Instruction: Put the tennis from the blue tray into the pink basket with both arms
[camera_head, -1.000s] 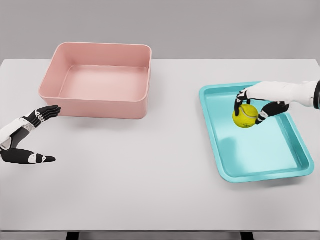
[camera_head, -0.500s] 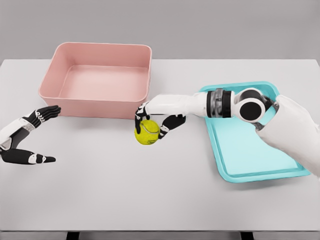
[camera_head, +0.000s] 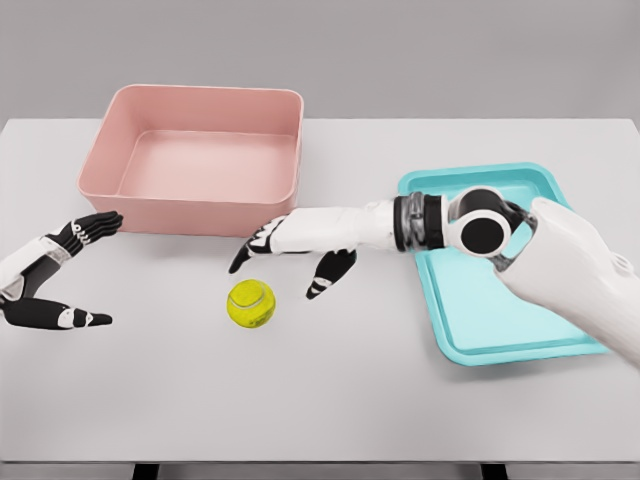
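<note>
My right hand (camera_head: 290, 252) reaches across the white table (camera_head: 330, 400) from the right, hanging just in front of the pink basket (camera_head: 196, 160). Its fingers are spread apart and hold nothing; the thumb points down toward me and the other fingertips point left. The tennis ball (camera_head: 251, 303) lies on the bare table just beneath and a little to the near left of that hand, apart from my fingers. It sits nearer to me than the basket's front wall and well left of the blue tray (camera_head: 500, 320). My right forearm crosses the tray's far left corner. My left hand (camera_head: 62, 275) rests at the left edge of the table, near the basket's near left corner, fingers extended and parted, gripping nothing.
</note>
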